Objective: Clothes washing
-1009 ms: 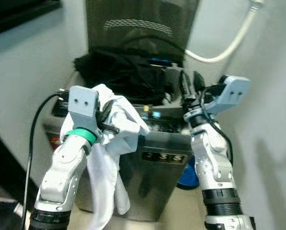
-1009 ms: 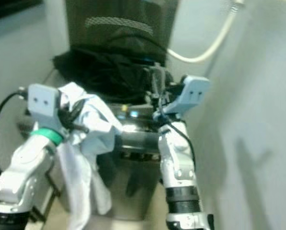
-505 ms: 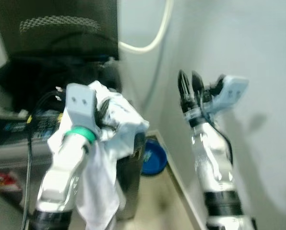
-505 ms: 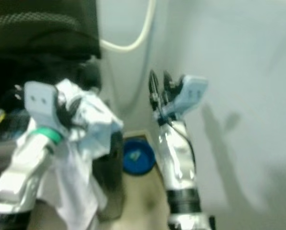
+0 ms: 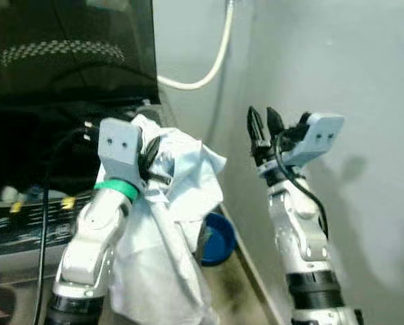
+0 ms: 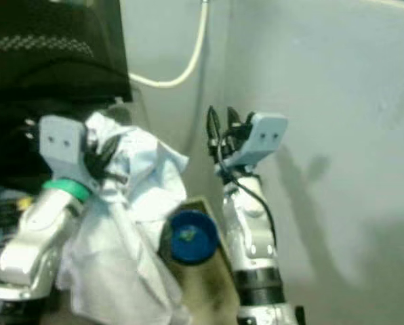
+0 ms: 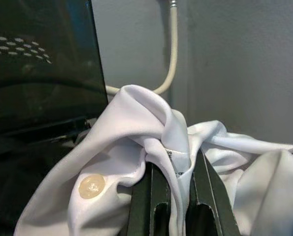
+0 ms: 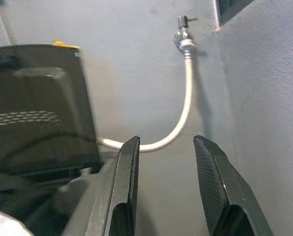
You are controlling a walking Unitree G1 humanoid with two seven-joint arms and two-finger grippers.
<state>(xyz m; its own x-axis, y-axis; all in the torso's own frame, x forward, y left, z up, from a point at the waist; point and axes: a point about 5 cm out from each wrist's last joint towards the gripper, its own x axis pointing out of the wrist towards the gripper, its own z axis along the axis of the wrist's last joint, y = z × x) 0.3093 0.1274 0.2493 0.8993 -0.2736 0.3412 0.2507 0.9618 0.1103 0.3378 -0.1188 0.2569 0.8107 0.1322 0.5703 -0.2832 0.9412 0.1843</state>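
My left gripper [image 7: 175,173] is shut on a white garment [image 5: 175,223], whose cloth is pinched between the two black fingers [image 7: 146,196]. The garment bunches over the gripper and hangs down past my left arm [image 5: 93,244]. A pale round button [image 7: 92,186] shows on the cloth. Behind it stands the top-loading washing machine [image 5: 26,210], its dark lid [image 5: 66,47] raised and dark clothes [image 5: 32,142] piled in the opening. My right gripper [image 5: 263,124] is held up by the right wall, open, with nothing between its fingers [image 8: 213,191].
A cream hose [image 5: 212,61] runs from a wall tap [image 8: 183,37] down behind the washer. A blue bowl [image 5: 219,237] lies on the floor beside the machine. A grey wall [image 5: 351,81] stands close on the right. A black cable [image 5: 43,237] trails along my left arm.
The camera has swung to the right, so the washer has slid to the left of the picture and the right wall now fills more of it. My left gripper still holds the white garment.
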